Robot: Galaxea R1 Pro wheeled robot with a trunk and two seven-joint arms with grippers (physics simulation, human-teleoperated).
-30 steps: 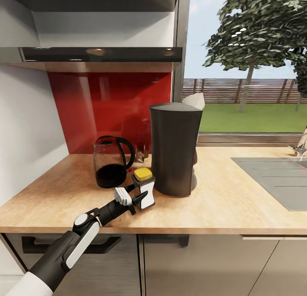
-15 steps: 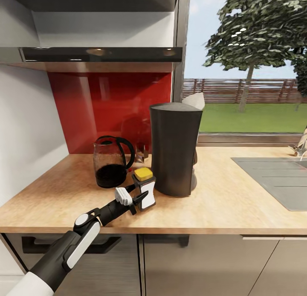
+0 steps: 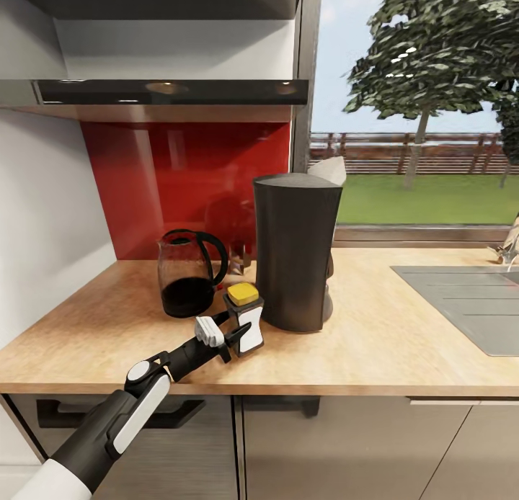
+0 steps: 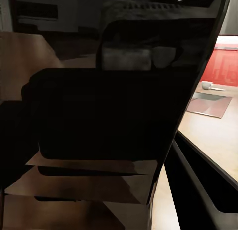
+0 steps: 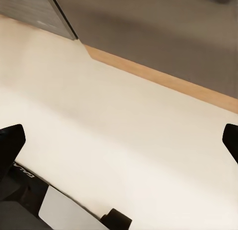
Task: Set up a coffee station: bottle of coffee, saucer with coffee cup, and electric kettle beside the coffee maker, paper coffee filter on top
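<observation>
Yellow-capped, the bottle of coffee [image 3: 245, 318] stood on the wooden surface [image 3: 404, 349], just left of and nearer than the coffee maker [image 3: 295, 251], close against its base. The left pincer [image 3: 225, 328] had its two dark fingers around the bottle's lower half; whether they were gripping or merely bracketing it I could not tell. A pale paper coffee filter [image 3: 330, 170] peeked up from behind the top of the coffee maker, so that step looked done. The glass electric kettle [image 3: 186, 273] sat just left of the machine, near the red backsplash [image 3: 180, 176], which seemed to settle that step too. Judging from this, the bottle was as good as delivered, needing at most a release. What remained was the saucer with the coffee cup on it. The right pincer [image 5: 119, 140] hung over pale floor [image 5: 124, 120], its fingertips spread wide and empty.
</observation>
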